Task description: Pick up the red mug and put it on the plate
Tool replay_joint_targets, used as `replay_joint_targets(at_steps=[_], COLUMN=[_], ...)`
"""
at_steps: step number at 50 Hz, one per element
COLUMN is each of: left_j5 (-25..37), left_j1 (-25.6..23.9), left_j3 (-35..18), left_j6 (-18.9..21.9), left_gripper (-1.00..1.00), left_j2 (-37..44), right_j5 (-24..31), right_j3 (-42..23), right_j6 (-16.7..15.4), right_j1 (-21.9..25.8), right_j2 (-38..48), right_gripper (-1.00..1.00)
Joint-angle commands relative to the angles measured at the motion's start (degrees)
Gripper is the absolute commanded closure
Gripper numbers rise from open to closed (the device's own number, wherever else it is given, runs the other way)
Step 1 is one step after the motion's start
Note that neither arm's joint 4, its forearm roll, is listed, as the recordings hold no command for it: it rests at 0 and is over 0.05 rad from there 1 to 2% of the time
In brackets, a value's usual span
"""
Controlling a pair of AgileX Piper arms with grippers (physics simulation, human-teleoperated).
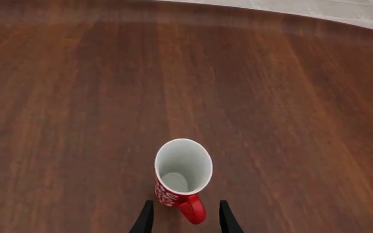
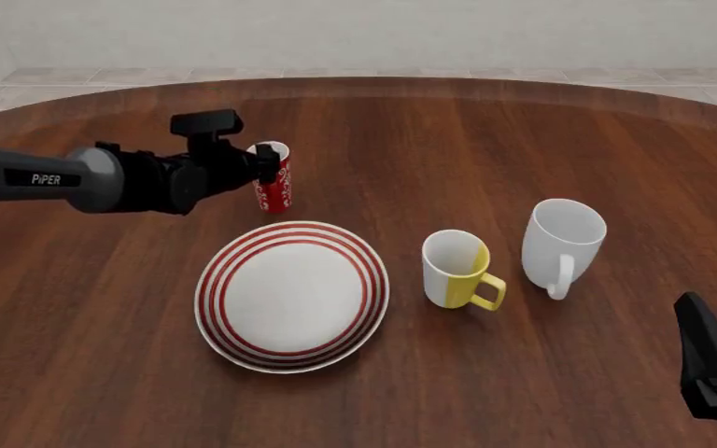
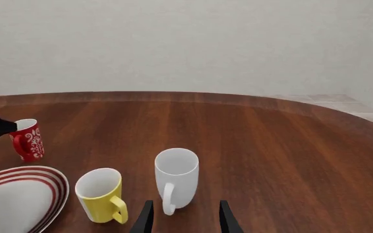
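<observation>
The left arm is stretched forward over the table [image 2: 109, 373], and its left gripper [image 1: 185, 219] is held with fingers parted. The right gripper [image 3: 185, 218] is kept low near the table's near edge, fingers also parted and holding nothing.

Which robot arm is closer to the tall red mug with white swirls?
Left. Its tool is right at the tall red swirl-patterned mug, fingers on either side of the handle. The right tool sits far off, near the plain white mug.
</observation>
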Motion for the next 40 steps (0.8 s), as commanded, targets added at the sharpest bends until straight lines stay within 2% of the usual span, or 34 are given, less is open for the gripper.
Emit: replay_joint_targets(at_steps=[1,40], left_j5=[-0.37,-1.67], left_j1=[-0.05,0.01], left_j3=[0.04,-0.82], left_j6=[-0.07,-0.06], left_gripper=[-1.00,-1.00], left_j2=[0.52,3.73], right_j5=[0.11,-0.80], right_j3=[-0.01,0.01], right_j6=[-0.02,0.01], right_j1=[0.01,-0.01], right_j2=[-0.08,0.97], right_gripper=[-1.00,-1.00])
